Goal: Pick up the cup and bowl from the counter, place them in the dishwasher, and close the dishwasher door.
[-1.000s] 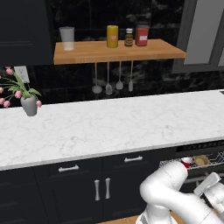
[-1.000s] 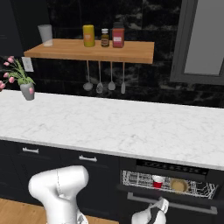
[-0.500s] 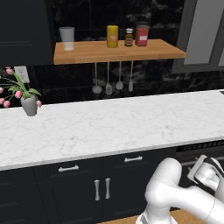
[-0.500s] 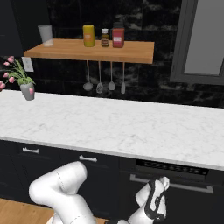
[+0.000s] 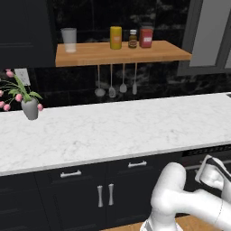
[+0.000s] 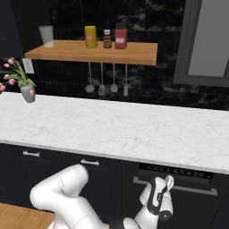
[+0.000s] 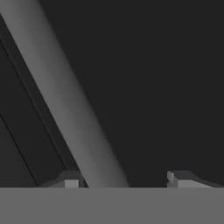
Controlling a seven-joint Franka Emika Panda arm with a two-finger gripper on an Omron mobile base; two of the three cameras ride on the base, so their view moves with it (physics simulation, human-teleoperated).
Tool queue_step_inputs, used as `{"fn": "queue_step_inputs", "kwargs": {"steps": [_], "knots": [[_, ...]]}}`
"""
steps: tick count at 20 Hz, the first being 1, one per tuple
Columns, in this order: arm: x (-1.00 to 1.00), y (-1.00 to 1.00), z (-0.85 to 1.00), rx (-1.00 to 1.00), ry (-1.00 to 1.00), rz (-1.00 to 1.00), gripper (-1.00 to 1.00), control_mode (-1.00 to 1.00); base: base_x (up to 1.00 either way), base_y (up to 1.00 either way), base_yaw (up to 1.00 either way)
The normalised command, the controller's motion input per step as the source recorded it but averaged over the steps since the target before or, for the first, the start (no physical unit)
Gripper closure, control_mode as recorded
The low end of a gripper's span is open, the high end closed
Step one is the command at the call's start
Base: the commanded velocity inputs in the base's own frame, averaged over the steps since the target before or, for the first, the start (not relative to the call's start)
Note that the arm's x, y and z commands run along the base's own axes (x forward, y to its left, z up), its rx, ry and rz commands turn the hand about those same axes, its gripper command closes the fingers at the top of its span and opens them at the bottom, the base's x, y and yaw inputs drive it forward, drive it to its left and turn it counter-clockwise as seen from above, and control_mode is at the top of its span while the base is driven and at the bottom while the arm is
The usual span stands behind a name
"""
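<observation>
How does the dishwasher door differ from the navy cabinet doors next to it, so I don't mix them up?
The dishwasher door carries one long grey bar handle across its top, with a thin control strip above; the cabinet doors have short silver handles, upright ones in the middle. The dishwasher door is a single wide black panel; the cabinet doors are narrower panels, side by side. Both sit shut under the counter.

The dishwasher [image 6: 179, 188] sits under the counter [image 6: 134, 129], right of the cabinets [image 6: 53, 163]

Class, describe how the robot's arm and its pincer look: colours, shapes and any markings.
The glossy white arm has rounded, tube-like segments with bulbous elbows. Its white hand carries a black band and a dark round disc. The pincer ends in two small dark grey, blocky fingertips. No cables or lettering visible.
</observation>
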Motion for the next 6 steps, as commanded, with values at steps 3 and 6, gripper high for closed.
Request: {"fn": "queue_step_inputs", "kwargs": {"steps": [3, 6], "knots": [[0.53, -0.02, -0.58, 0.05, -0.13, 0.02, -1.0, -1.0, 0.0, 0.0, 0.0], [0.5, 0.0, -0.73, 0.06, -0.26, 0.0, -1.0, -1.0, 0.0, 0.0, 0.0]]}}
